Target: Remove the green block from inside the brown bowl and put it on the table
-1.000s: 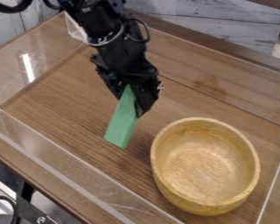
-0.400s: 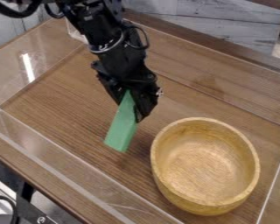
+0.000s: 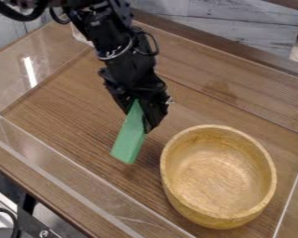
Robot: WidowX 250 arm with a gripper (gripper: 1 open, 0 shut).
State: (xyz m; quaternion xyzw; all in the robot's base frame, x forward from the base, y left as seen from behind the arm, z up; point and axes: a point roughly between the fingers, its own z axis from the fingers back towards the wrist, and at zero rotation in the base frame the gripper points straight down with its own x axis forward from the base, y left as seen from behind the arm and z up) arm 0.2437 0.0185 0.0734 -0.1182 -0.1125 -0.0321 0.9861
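Note:
My black gripper [image 3: 138,104] hangs over the table [image 3: 77,102], left of the brown bowl [image 3: 219,175], and is shut on the upper end of the green block [image 3: 130,135]. The long flat bar hangs steeply tilted beneath the fingers, its lower end at or just above the wood; contact cannot be told. The light wooden bowl sits at the front right with nothing inside it.
Low clear plastic walls [image 3: 64,172] edge the tabletop along the front and left. A pale planked wall [image 3: 257,28] runs behind the table at the back right.
The gripper and the green block have edged slightly down and left; the grip is unchanged. The bowl has not moved.

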